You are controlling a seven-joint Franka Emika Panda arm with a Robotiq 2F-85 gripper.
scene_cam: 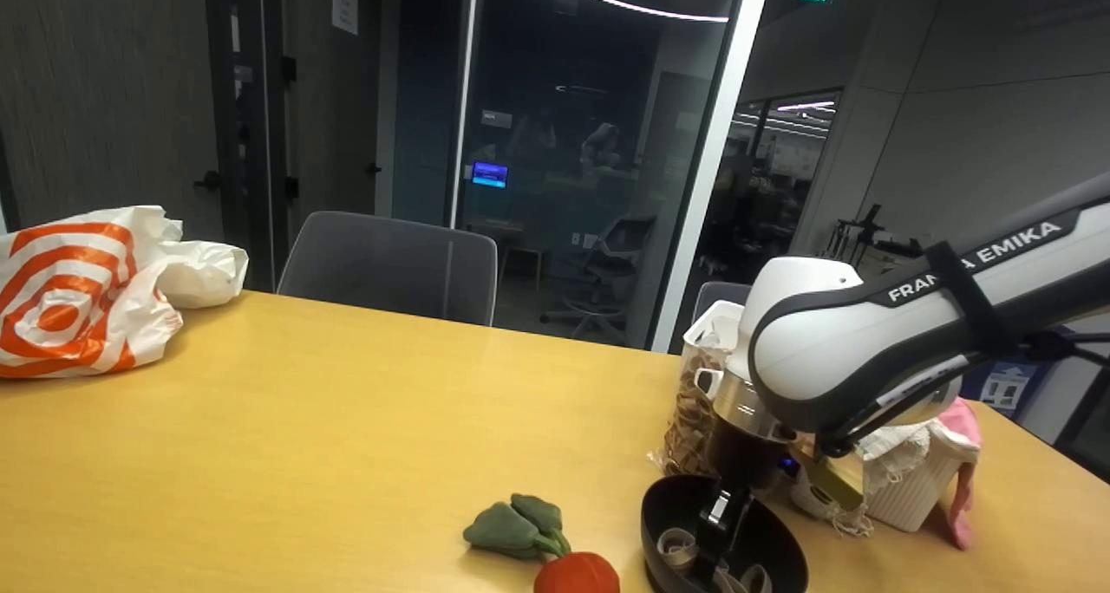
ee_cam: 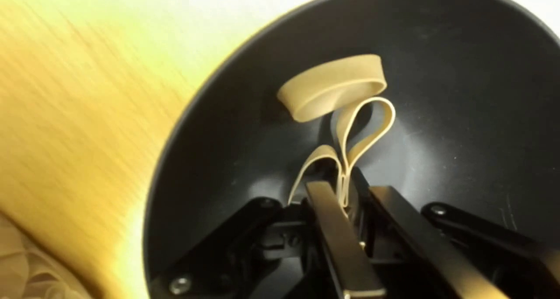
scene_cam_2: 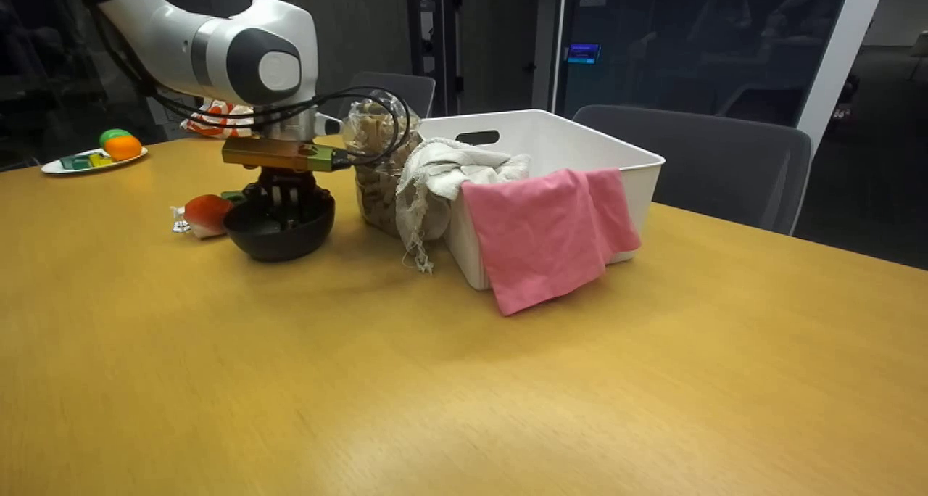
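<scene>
On the table [scene_cam_2: 362,394], my gripper [ee_cam: 348,190] sits inside the bowl [ee_cam: 472,93], seemingly pinching a tan band [ee_cam: 344,120] near a loose band [ee_cam: 332,82].

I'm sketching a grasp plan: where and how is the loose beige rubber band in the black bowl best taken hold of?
Probably come from above the middle of the black bowl and pinch the exposed long wall of the loose beige rubber band, inside and outside the loop. It seems to lie on its side, an opening turned toward that middle.
</scene>
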